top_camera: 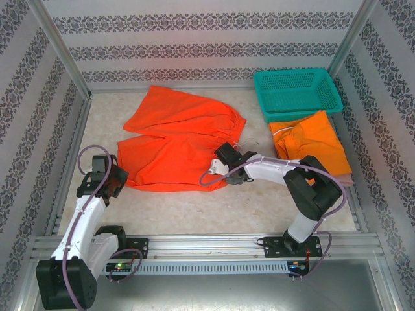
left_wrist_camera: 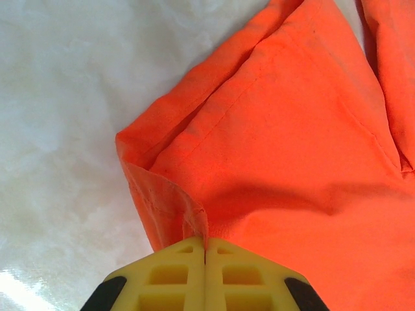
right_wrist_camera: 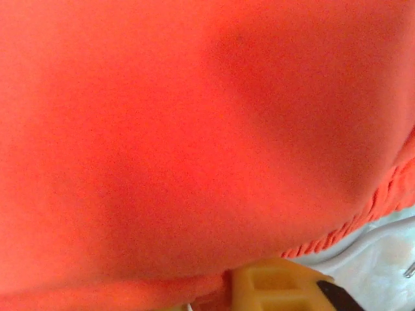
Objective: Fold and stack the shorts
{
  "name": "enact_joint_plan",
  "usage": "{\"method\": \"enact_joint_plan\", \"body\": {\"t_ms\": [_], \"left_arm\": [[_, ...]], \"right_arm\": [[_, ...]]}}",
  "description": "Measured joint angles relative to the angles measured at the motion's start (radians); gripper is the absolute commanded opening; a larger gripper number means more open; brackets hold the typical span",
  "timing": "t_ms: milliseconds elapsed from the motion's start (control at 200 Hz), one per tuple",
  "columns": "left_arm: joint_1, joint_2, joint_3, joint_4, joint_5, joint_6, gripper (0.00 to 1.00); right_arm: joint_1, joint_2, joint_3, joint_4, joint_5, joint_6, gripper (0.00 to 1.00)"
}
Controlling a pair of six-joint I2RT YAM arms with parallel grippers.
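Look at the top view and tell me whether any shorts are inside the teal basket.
No, the basket shows a bare mesh floor; the orange shorts lie outside it, by its near rim.

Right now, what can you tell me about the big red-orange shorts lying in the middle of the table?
The red-orange shorts look like thin woven cloth, with stitched hems and a gathered waist on their right side. They lie spread out and rumpled on the pale table, legs pointing left, one leg angled toward the back. The left gripper is shut on a folded hem corner of the near leg. The right gripper sits at the waist; whether it grips the cloth cannot be told.
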Motion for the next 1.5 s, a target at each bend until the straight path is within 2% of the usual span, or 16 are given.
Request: {"method": "enact_joint_plan", "body": {"t_ms": [75, 210, 520, 834, 999, 1154, 1499], "left_arm": [[0.006, 0.000, 0.007, -0.005, 0.000, 0.012, 0.00], [0.024, 0.000, 0.086, -0.051, -0.005, 0.047, 0.00], [0.047, -0.029, 0.341, -0.169, -0.043, 0.149, 0.00], [0.051, -0.013, 0.535, -0.311, -0.095, 0.256, 0.00], [0.051, 0.043, 0.638, -0.340, -0.114, 0.290, 0.00], [0.051, 0.148, 0.734, -0.337, -0.113, 0.308, 0.00], [0.048, 0.558, 1.035, -0.241, -0.047, 0.322, 0.00]], "right_arm": [[0.000, -0.008, -0.002, 0.009, 0.006, 0.005, 0.00], [0.000, -0.069, -0.006, -0.008, 0.005, 0.014, 0.00], [0.014, -0.329, 0.030, -0.161, -0.053, 0.067, 0.00], [0.048, -0.494, 0.064, -0.298, -0.177, 0.145, 0.00], [0.047, -0.502, 0.120, -0.353, -0.230, 0.173, 0.00], [-0.013, -0.480, 0.181, -0.397, -0.290, 0.198, 0.00], [-0.183, -0.270, 0.330, -0.507, -0.441, 0.287, 0.00]]}}
